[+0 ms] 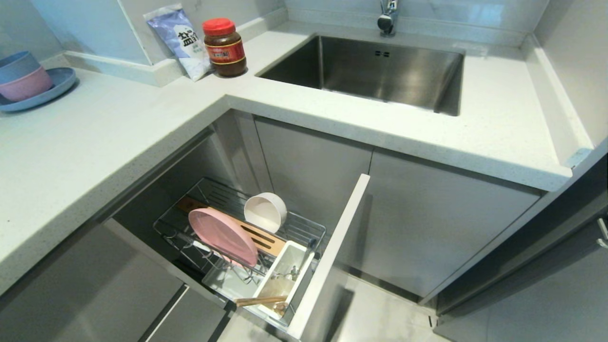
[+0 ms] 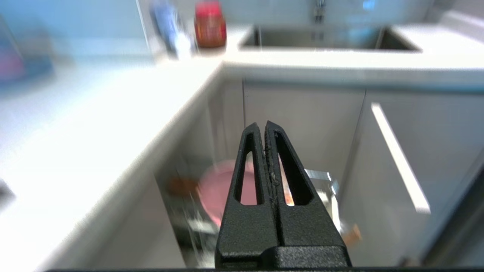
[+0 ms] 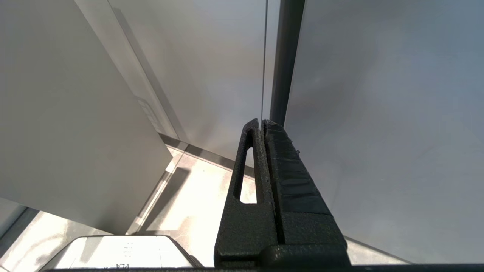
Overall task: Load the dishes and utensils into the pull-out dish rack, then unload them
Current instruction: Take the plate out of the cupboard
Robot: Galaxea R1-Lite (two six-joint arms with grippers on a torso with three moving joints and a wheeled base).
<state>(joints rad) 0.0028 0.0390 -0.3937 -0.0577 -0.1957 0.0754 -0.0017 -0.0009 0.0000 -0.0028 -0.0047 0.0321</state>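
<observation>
While the pull-out chrome wire dish rack sits drawn out below the white countertop, I read it as loaded: the large flat pale-pink plate stands on edge in the prongs, the small cream-white bowl tilted at its two o'clock, and the thin light-wood chopsticks and slim silver fork lie in the white rectangular caddy at five o'clock. My left gripper is clenched on nothing short of the rack; my right gripper, parked by cabinet doors, likewise. I judge the plate light, stiff and slick, best pinched at its upper rim.
</observation>
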